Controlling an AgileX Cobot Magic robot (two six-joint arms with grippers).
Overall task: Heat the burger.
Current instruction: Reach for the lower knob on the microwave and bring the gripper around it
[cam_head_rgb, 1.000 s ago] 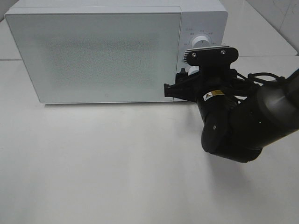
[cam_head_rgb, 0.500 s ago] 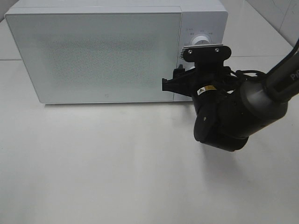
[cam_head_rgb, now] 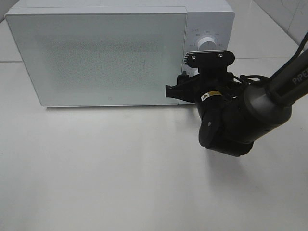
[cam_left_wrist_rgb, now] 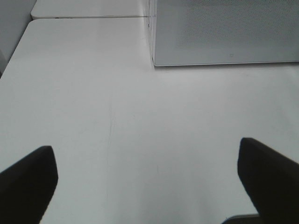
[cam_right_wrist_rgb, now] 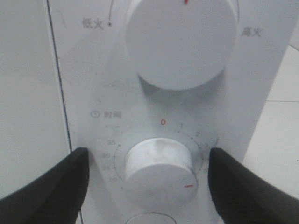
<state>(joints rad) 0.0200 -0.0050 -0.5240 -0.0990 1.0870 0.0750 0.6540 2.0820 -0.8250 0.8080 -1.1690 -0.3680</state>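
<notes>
The burger is out of view. The white microwave [cam_head_rgb: 106,57] stands at the back of the table with its door shut. My right gripper [cam_head_rgb: 191,79] is up against its control panel. In the right wrist view this gripper [cam_right_wrist_rgb: 148,157] is open, with one dark finger [cam_right_wrist_rgb: 56,186] on each side of the lower timer knob [cam_right_wrist_rgb: 159,163] and a gap to the knob on both sides. The power knob [cam_right_wrist_rgb: 180,42] sits above it. My left gripper [cam_left_wrist_rgb: 145,149] is open over bare table, holding nothing, with the microwave's near corner [cam_left_wrist_rgb: 156,60] ahead of it.
The white tabletop [cam_head_rgb: 96,163] stretches in front of the microwave. The bulky black right arm [cam_head_rgb: 240,120] hangs over the table's right side, just in front of the control panel. A second tabletop [cam_left_wrist_rgb: 88,8] adjoins behind the microwave's left end.
My right gripper has shifted slightly left and lower along the control panel, uncovering more of the upper knob. Its fingers have narrowed a little. The left gripper shows no change.
</notes>
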